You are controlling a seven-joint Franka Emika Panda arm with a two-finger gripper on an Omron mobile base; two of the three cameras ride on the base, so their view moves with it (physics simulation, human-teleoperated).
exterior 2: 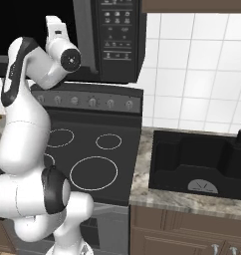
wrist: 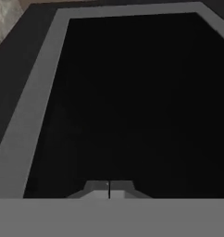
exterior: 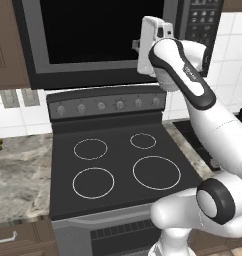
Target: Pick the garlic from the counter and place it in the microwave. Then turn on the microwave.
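**Claw pressed together at microwave window**

We saw the gripper (wrist: 109, 189) pinched flat, tips meeting, nothing between them, facing the microwave (exterior: 93, 45): glossy dark window, matte grey frame. Marbled stone counter (exterior: 20, 175) flanked the smooth black stovetop (exterior: 118, 165). We couldn't locate the garlic.

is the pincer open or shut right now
Shut. In the hand view the pincer's two tips meet along a thin seam with no gap and nothing between them, facing the microwave's dark window.
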